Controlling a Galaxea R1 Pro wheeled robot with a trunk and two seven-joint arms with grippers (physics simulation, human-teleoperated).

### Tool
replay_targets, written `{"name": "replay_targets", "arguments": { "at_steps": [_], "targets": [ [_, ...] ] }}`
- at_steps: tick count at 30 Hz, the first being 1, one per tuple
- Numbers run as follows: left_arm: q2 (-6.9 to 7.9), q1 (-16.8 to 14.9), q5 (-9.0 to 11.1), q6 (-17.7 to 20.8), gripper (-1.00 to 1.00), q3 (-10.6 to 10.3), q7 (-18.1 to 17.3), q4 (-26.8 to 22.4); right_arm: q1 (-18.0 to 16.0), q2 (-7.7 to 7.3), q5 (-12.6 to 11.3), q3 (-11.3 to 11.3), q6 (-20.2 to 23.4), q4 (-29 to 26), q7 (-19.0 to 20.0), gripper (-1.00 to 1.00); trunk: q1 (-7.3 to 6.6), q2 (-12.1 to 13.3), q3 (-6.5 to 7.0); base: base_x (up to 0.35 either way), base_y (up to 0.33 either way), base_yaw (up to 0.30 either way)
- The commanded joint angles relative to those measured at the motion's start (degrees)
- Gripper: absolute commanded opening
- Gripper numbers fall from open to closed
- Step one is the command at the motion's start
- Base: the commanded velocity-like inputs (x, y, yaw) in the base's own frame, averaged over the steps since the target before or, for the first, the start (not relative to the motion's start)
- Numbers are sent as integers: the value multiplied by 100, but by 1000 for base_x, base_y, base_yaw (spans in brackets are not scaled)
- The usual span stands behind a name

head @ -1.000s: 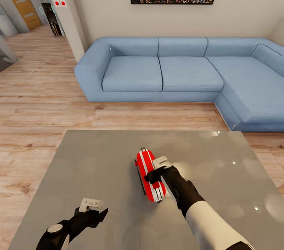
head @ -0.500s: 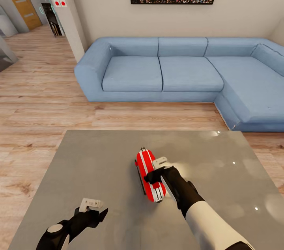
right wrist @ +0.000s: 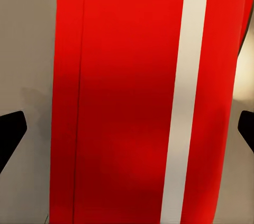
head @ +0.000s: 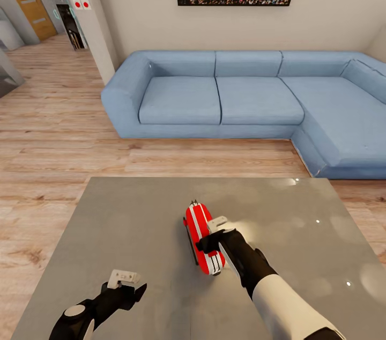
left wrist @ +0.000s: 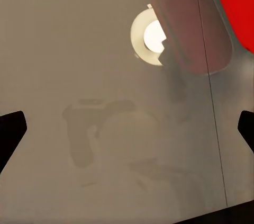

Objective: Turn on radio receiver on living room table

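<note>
We find the radio receiver (head: 201, 242) standing on edge near the middle of the grey tabletop (head: 134, 222), its red body and white trim band directly ahead of the right tool (head: 210, 235). That tool sits against the receiver's right side with its fingers spread wide apart, holding nothing. The left tool (head: 126, 282) hovers over the tabletop's near left area, likewise spread and unloaded. A blue sofa (head: 252, 109) stands beyond.
</note>
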Motion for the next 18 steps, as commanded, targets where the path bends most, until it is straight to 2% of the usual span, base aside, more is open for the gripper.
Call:
{"name": "replay_targets", "arguments": {
  "at_steps": [1,10,11,18],
  "targets": [
    [0,0,0,0,100,0,0,0,0,0,0,0,-2,3,0,100,0,0,0,0,0,0],
    [0,0,0,-1,100,0,0,2,0,0,0,0,-8,21,0,100,0,0,0,0,0,0],
    [0,0,0,0,100,0,0,2,0,0,1,0,-11,24,0,-100,0,0,0,0,0,0],
    [-1,0,0,-1,100,0,0,2,0,0,2,0,-100,131,0,-100,0,0,0,0,0,0]
  ]
}}
